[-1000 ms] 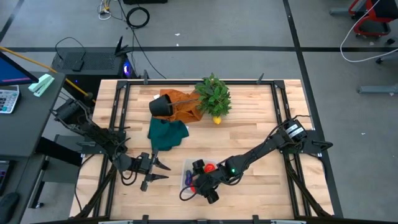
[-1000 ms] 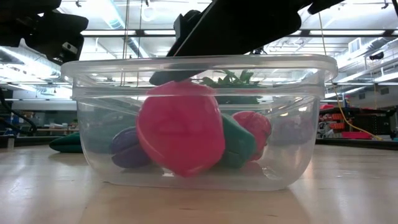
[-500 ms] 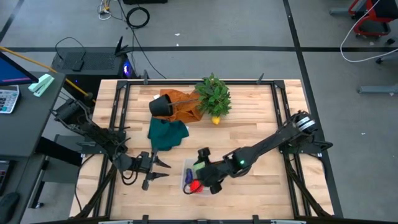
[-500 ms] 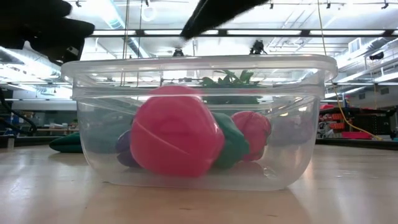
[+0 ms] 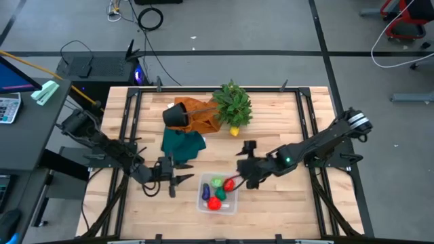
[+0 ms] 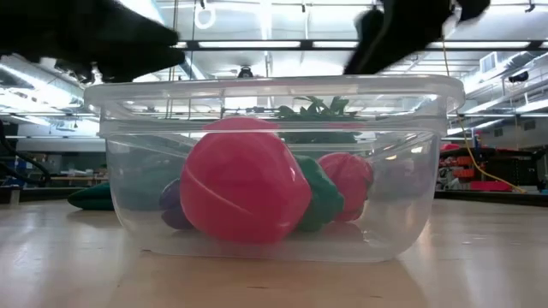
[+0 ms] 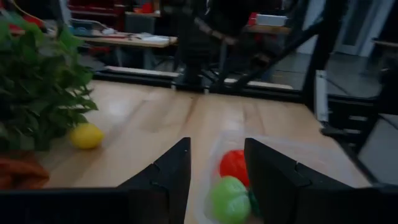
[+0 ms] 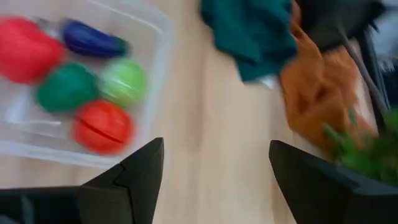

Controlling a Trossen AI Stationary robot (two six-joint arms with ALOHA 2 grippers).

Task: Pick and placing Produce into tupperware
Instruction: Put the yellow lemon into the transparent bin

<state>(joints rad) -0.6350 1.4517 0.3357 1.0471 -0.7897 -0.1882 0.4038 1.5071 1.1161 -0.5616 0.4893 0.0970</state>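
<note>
The tupperware [image 5: 217, 194] sits near the tabletop's [image 5: 285, 217] 6 o'clock edge and holds two red pieces, a light green one [image 5: 216, 182], a darker green one and a purple one [image 5: 205, 194]; the yellow piece [image 5: 235, 131] lies well apart, toward 12 o'clock, just beside the leafy plant [image 5: 232, 104]. The right pincer [image 5: 246, 166] hangs just off the tub's 2 o'clock corner, its fingers spread wide and holding nothing. The left pincer [image 5: 173, 180] waits at the tub's 9 o'clock side, parted and empty as well. The likely trouble lies with that last yellow piece: it is tucked against the plant's leaves, so a reach from the right arm could catch the foliage, close on a leaf instead of the fruit, or nudge the round piece so it rolls toward the orange cloth [image 5: 198, 112] and black pot [image 5: 177, 114]. Coming back, a low pass could clip the tub's rim and shove the light container.
</note>
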